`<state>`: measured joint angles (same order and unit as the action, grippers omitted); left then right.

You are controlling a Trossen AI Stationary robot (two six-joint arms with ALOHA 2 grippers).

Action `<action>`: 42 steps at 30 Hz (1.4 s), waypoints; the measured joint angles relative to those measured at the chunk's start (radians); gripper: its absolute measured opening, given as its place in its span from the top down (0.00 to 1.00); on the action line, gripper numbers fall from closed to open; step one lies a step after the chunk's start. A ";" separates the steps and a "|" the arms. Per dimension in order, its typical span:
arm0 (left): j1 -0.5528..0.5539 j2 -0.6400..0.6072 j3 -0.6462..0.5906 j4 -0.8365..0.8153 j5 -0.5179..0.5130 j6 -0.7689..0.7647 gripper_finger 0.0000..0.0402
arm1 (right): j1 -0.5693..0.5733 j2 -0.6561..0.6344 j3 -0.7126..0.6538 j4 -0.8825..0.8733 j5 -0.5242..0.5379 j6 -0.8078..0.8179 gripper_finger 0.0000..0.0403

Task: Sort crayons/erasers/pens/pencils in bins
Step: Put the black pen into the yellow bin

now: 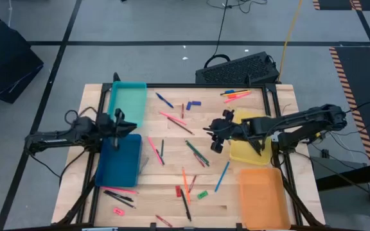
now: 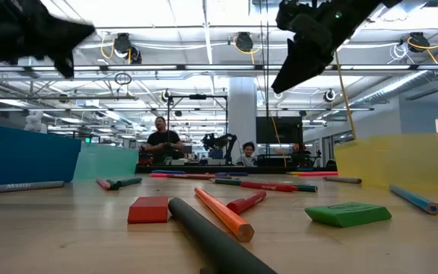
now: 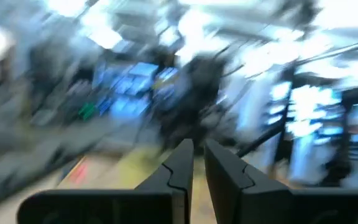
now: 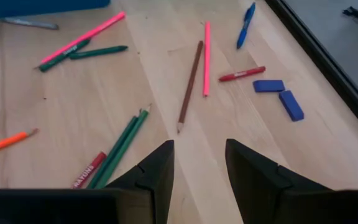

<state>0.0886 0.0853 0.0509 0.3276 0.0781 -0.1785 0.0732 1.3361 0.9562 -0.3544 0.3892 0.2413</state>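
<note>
A: What is hard to make out here?

B: The left wrist view is smeared; only the left gripper [image 3: 194,163] reads clearly, its jaws nearly together with a thin slit between and nothing in them. In the high view it hangs over the seam between the teal bin [image 1: 128,102] and the dark blue bin [image 1: 119,160], at nine o'clock on the desk [image 1: 172,199].

A: And the right gripper?

B: The right gripper [image 4: 199,163] is over the desk's middle, just off the yellow bin [image 1: 246,149], jaws apart and empty. Its camera looks down on a brown pencil [image 4: 190,86], a pink stick [image 4: 206,58], a red crayon [image 4: 242,74] and two blue erasers [image 4: 278,94], blocky and matte.

A: Anything cut off?

B: The orange bin [image 1: 262,192] at five o'clock runs to the picture's edge. In the low view a thick dark stick [image 2: 211,240] leaves the bottom edge, and a flat red eraser [image 2: 148,209] and green eraser [image 2: 347,214] lie on pale wood grain. The bins look translucent, shallow and rectangular.
</note>
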 joint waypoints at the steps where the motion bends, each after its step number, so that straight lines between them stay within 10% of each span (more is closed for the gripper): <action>1: -0.012 0.020 0.005 0.054 0.033 0.020 0.89 | -0.003 0.000 0.000 0.001 0.001 -0.001 0.67; 12: -0.206 0.502 0.383 -0.108 -0.058 0.196 0.89 | -0.008 0.000 0.000 0.006 0.002 0.007 0.67; 20: -0.353 0.828 0.763 -0.558 -0.219 0.150 0.71 | 0.007 0.000 0.000 -0.002 0.002 0.023 0.67; 32: -0.696 1.270 1.282 -1.316 -0.254 -0.337 0.53 | 0.007 -0.001 -0.001 -0.075 -0.001 0.035 0.67; 42: -0.912 1.445 1.313 -1.547 -0.023 -0.767 0.60 | 0.053 0.001 -0.001 -0.102 -0.045 0.003 0.67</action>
<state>-0.8236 1.5306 1.3636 -1.2196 0.0552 -0.9451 0.1259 1.3369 0.9554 -0.4564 0.3447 0.2439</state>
